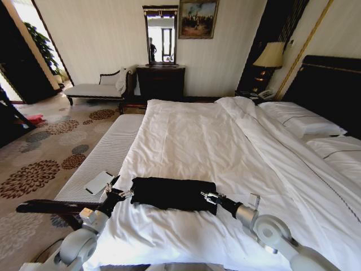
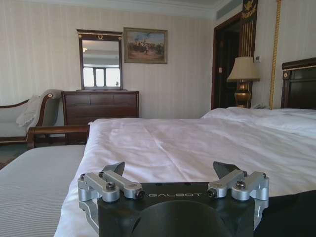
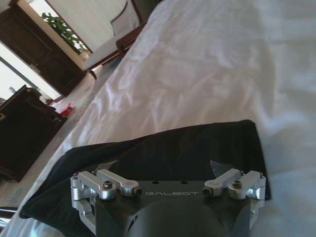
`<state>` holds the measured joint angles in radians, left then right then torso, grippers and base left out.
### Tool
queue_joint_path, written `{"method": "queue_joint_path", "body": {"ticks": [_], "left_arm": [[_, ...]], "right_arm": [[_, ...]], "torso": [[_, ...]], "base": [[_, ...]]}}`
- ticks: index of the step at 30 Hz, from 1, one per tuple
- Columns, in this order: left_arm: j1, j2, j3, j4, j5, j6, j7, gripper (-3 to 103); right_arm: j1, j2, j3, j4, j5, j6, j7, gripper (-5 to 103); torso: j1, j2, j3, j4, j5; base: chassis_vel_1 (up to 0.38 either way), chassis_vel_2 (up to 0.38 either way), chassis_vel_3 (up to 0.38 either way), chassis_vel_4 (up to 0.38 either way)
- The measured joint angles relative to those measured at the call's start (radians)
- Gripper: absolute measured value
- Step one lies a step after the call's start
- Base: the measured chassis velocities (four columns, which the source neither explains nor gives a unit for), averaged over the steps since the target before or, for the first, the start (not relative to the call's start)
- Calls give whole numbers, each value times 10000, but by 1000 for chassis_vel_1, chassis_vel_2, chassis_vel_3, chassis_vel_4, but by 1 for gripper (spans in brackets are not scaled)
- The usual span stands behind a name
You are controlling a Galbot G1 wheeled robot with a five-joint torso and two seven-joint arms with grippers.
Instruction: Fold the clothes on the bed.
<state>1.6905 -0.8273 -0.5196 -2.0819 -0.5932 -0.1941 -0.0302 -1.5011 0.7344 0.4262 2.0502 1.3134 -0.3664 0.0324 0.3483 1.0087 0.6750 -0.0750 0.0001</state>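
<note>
T-shirt point(image 1: 172, 193): solid black, no lettering visible. Bed point(image 1: 197, 135): white duvet, white pillows, dark wooden headboard. Bench point(image 1: 104, 155): white with fine ribbed striping. Carpet point(image 1: 45, 152): beige with dark brown floral medallions. Left end effector point(image 2: 168, 175) and right end effector point(image 3: 165, 170): black bodies, silver linkages, "GALBOT" lettering.

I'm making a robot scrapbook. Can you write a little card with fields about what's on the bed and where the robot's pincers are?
Place: bedroom, robot at the near end of the bed
Clothes: black T-shirt lying in a compact, roughly rectangular shape on the white duvet
Left pincer: open, at the shirt's left edge
Right pincer: open, at the shirt's right edge
Beside the bed: white padded bench with a small flat white item on it
Far wall: dark dresser with mirror, chaise longue
</note>
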Motion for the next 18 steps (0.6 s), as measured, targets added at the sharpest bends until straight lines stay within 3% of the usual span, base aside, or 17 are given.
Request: {"method": "queue_joint_path", "body": {"ticks": [18], "left_arm": [[505,-264,-318,-314,-48,74,-247,100]], "right_arm": [[-1061,406,1351,-233,-22,-644,47,100]], "torso": [[0,0,-1,-3,0]], "base": [[0,0,0,0]]}}
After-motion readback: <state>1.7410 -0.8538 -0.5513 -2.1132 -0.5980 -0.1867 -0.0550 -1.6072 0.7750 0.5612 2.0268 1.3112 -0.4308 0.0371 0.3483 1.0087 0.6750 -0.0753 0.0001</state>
